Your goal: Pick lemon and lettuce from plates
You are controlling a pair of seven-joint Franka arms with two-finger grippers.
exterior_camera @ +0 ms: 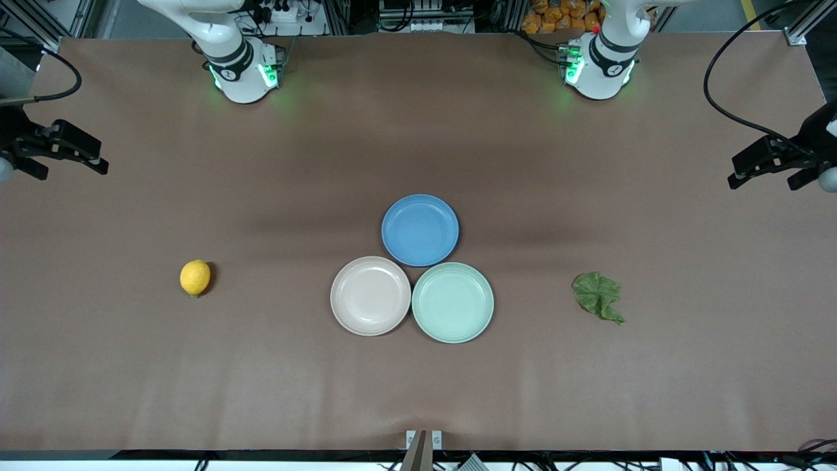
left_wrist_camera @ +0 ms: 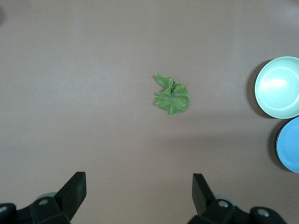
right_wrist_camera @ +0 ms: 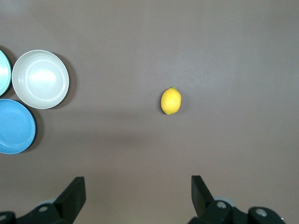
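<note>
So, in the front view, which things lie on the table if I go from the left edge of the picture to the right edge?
lemon → beige-pink plate → blue plate → mint green plate → lettuce

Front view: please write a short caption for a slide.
Lemon and lettuce lie on the table, beside three empty plates.

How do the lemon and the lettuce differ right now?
The lemon is a smooth yellow oval; the lettuce is a flat, wrinkled green leaf. The lemon lies toward the right arm's end, the lettuce toward the left arm's. Both sit on the bare table, on no plate.
</note>
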